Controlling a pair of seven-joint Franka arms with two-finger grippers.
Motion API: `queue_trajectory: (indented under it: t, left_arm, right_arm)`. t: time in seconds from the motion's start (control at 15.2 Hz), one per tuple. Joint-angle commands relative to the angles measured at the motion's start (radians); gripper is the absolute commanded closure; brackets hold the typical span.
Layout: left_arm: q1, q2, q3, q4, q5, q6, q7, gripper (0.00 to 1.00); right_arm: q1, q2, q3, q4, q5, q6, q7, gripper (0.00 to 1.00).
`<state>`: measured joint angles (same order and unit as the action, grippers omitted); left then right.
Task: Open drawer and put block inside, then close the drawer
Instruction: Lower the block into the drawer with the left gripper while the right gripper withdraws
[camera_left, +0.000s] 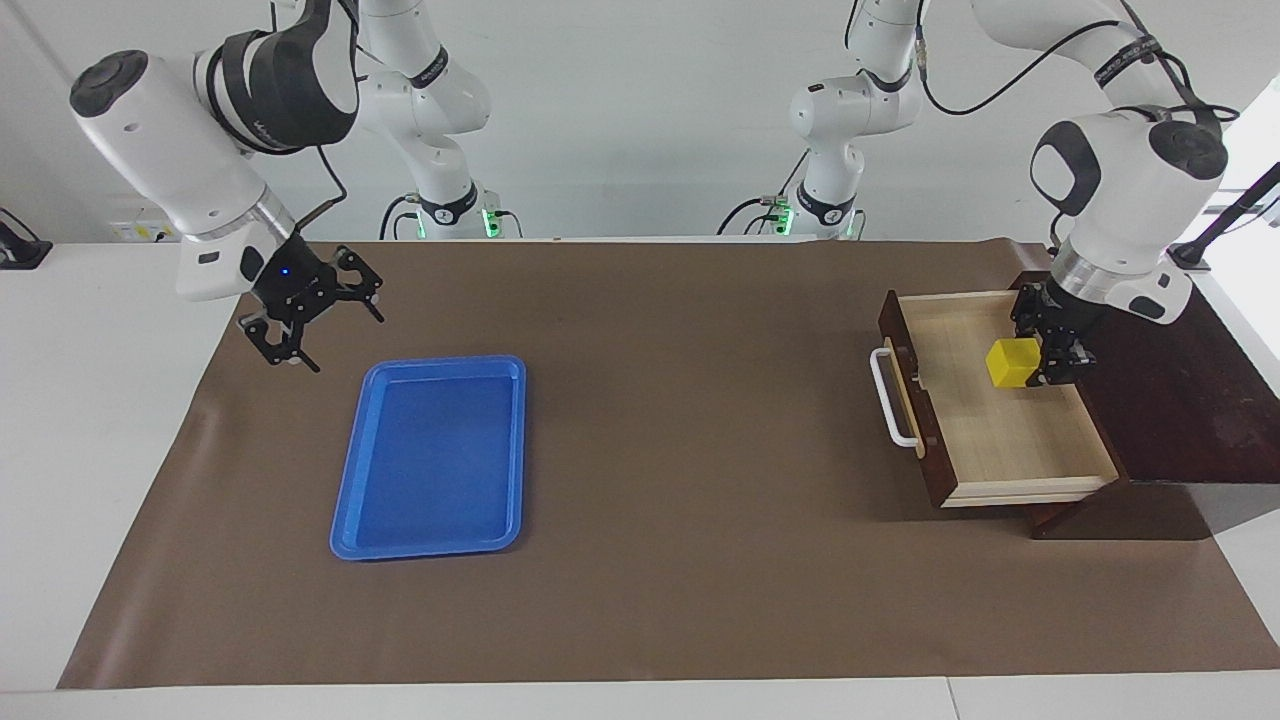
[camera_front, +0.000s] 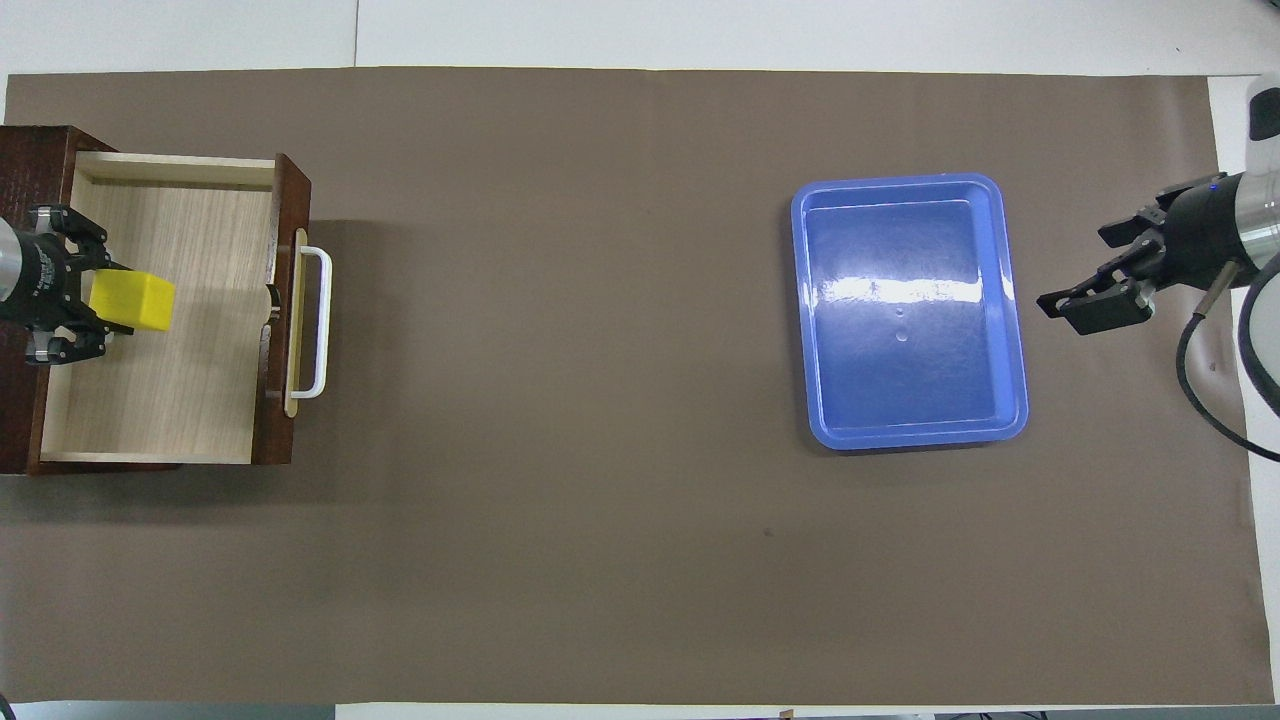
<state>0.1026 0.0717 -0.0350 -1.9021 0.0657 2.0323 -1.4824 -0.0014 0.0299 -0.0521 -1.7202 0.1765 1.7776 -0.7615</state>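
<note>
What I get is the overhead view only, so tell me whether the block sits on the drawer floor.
Observer: The block is clamped in the left pincer, low over the floor of the open drawer; contact is unclear.
Operator: Report the right pincer's height.
Observer: The right pincer waits open in the air, well above the mat, beside the blue tray.
Operator: Give the left arm's approach.
Observer: It points almost straight down into the drawer.
</note>
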Motion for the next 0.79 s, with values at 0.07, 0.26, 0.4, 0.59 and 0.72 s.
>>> queue_trajectory:
  t: [0.07,0.26,0.4,0.59,0.72]
  left_arm:
    - [0.006,-0.027,-0.016,-0.101,0.019,0.078,-0.016,1.00]
    - [-0.001,-0.032,-0.016,-0.120,0.019,0.078,-0.038,1.00]
    - [0.000,-0.033,-0.016,-0.124,0.019,0.075,-0.026,0.60]
    - [-0.001,-0.026,-0.016,-0.098,0.025,0.062,-0.012,0.00]
    - [-0.020,-0.012,-0.022,-0.007,0.023,-0.008,-0.019,0.00]
  right_arm:
    - [-0.026,-0.039,0.011,-0.004,-0.103,-0.088,0.268,0.00]
    - [-0.042,-0.059,0.000,-0.004,-0.126,-0.148,0.431,0.00]
    - [-0.040,-0.071,-0.017,-0.004,-0.140,-0.182,0.511,0.00]
    - [-0.037,-0.087,-0.015,-0.004,-0.198,-0.207,0.597,0.00]
    - [-0.029,-0.087,-0.002,-0.004,-0.229,-0.207,0.706,0.00]
